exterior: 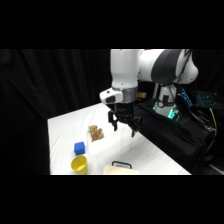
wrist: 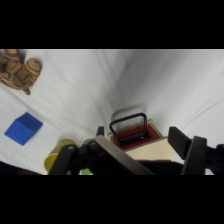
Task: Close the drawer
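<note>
Gripper (exterior: 125,127) suspended above table (exterior: 65,127), fingers spread apart, grasping nothing. Drawer (wrist: 134,137) pulled out from beige box (wrist: 150,150) at near table edge, black handle (wrist: 128,121) showing. Blue cube (exterior: 79,148), yellow cup (exterior: 79,163) alongside.

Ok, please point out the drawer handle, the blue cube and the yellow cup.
drawer handle (wrist: 128,123): wrist view, on its black top bar.
blue cube (exterior: 79,148): side view, on its front face.
yellow cup (exterior: 79,163): side view, on its rim.
</note>
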Controlling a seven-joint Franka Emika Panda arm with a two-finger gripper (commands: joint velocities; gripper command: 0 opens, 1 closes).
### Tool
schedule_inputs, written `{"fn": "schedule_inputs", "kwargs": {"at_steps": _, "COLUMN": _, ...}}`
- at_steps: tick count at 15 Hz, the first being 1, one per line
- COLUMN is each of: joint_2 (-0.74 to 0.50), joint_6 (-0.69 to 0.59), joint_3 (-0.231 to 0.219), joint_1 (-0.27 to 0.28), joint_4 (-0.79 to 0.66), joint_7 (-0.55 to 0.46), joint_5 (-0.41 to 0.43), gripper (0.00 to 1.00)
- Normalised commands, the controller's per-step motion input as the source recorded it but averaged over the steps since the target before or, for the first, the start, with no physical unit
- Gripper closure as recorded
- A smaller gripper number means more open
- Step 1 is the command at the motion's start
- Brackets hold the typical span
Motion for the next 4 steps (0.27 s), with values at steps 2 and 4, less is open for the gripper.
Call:
{"fn": "schedule_inputs", "kwargs": {"at_steps": 2, "joint_2": -0.34, "joint_6": -0.31, "joint_3": -0.211, "joint_1": 0.144, "joint_4": -0.02, "joint_7": 0.46, "joint_5": -0.115, "gripper": 0.00}}
{"fn": "schedule_inputs", "kwargs": {"at_steps": 4, "joint_2": -0.27, "joint_6": -0.24, "joint_3": -0.166, "joint_1": 0.126, "joint_4": 0.01, "joint_7": 0.41, "joint_5": -0.090, "gripper": 0.00}}
